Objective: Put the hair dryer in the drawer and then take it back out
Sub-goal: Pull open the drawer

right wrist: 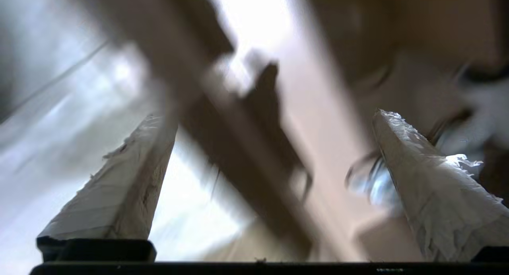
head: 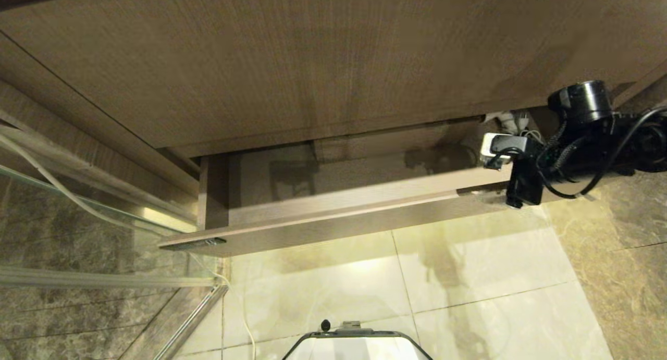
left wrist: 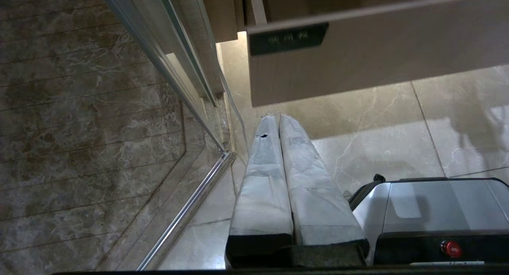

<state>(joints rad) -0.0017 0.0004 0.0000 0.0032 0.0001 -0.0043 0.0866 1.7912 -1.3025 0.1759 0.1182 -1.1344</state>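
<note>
The drawer (head: pixel 338 222) stands pulled out under a taller wood-grain panel, and its inside is bare across the left and middle. At its far right end, white parts and cord of the hair dryer (head: pixel 513 121) show behind my right arm (head: pixel 583 146), which reaches in from the right over that end. In the right wrist view the right gripper (right wrist: pixel 267 115) is open with the drawer's front wall between its fingers. A blurred white shape, the hair dryer (right wrist: pixel 483 108), lies just outside one finger. My left gripper (left wrist: pixel 277 117) is shut and empty, parked low below the drawer's front (left wrist: pixel 358 60).
A glass partition with a metal floor rail (head: pixel 104 282) stands close on the left, next to the drawer's left corner. The wood-grain panel (head: pixel 312 63) overhangs the drawer. My own base (head: pixel 357 344) sits on the pale tile floor in front.
</note>
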